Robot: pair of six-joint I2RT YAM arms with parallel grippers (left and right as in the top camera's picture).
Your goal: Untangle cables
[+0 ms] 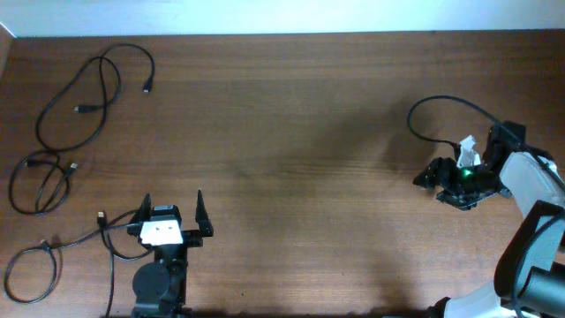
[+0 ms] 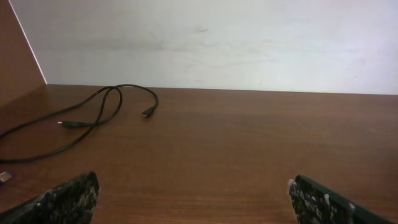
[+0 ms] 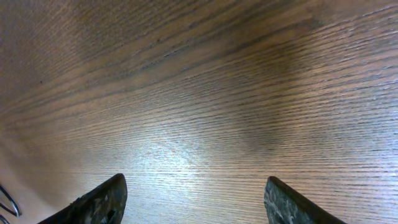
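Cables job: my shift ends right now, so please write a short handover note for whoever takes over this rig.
Left claw: open, empty, at the table's near edge.
Right claw: open, empty, over bare wood at the far right.
Cables: all on the table's left side. The far cable lies loosely looped, the middle cable crosses over itself, and the near cable runs toward the left claw.
Done: the three seem to be laid apart from one another.
Left: open the middle cable's crossed loops, probably with the left claw, which is closer.
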